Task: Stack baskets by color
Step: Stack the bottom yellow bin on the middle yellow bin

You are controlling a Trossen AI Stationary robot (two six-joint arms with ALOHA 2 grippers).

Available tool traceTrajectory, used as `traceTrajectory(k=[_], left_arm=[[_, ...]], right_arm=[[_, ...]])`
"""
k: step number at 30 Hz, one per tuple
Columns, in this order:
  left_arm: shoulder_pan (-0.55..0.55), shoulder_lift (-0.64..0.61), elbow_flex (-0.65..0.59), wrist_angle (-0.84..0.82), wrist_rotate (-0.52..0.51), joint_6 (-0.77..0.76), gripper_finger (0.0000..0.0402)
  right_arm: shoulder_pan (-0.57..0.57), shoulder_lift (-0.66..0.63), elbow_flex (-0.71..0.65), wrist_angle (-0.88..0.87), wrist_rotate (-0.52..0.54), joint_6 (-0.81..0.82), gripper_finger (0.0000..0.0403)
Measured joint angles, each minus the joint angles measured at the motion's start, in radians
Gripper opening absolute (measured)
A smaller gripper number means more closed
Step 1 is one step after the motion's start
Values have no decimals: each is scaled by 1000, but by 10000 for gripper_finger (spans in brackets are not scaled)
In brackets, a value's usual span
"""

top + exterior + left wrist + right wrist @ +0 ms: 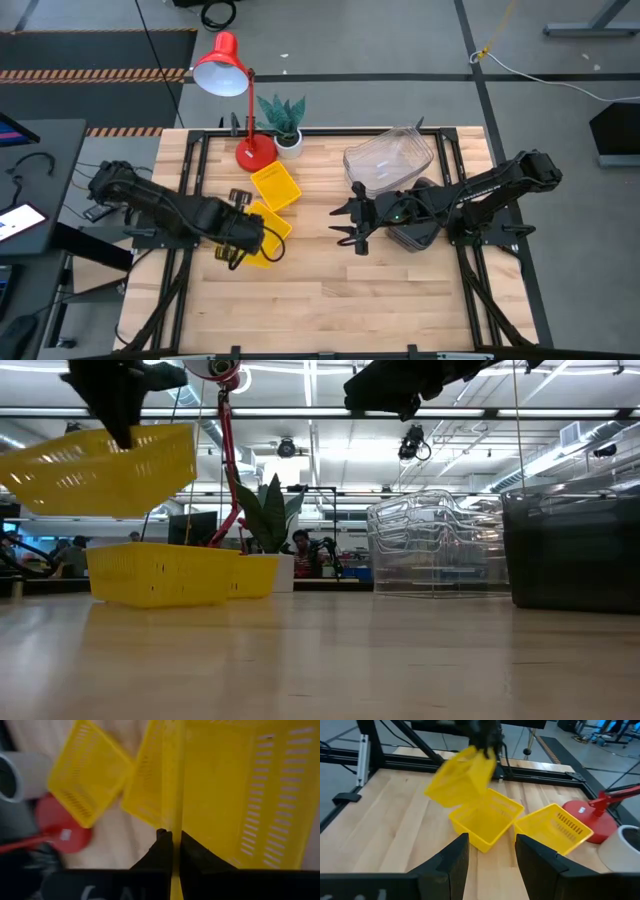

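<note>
The left hand (171, 842) is pinched shut on the rim of a yellow basket (105, 470), which hangs tilted in the air below it, above a second yellow basket (268, 224) resting on the table (330, 300). The left arm reaches in high from the table's left edge. A third yellow basket (276, 187) lies just beyond, skewed, beside the red lamp (254, 152). Right of centre, the right hand (352, 222) hangs part open and empty, pointing left, its arm stretched over the dark grey baskets (575, 550). The clear baskets (390, 157) sit stacked behind them.
</note>
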Motion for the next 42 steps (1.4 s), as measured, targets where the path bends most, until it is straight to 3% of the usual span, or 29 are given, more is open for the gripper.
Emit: traceTrajectory(k=[7, 11, 17, 20, 28, 31, 42], left_arm=[[69, 2, -1, 57, -133, 330, 13], [104, 2, -23, 115, -133, 442, 13], [136, 3, -155, 210, -121, 527, 13], [139, 4, -201, 280, -64, 568, 13], [165, 4, -210, 297, 119, 502, 13], [168, 4, -210, 309, 129, 453, 20], [182, 4, -209, 324, 154, 333, 153]], right_arm=[[5, 0, 0, 0, -19, 4, 166], [8, 0, 0, 0, -20, 4, 166], [20, 0, 0, 0, -21, 4, 166], [20, 0, 0, 1, -20, 3, 166], [20, 0, 0, 10, -19, 1, 166], [20, 0, 0, 10, -19, 0, 166], [20, 0, 0, 10, -19, 0, 166]])
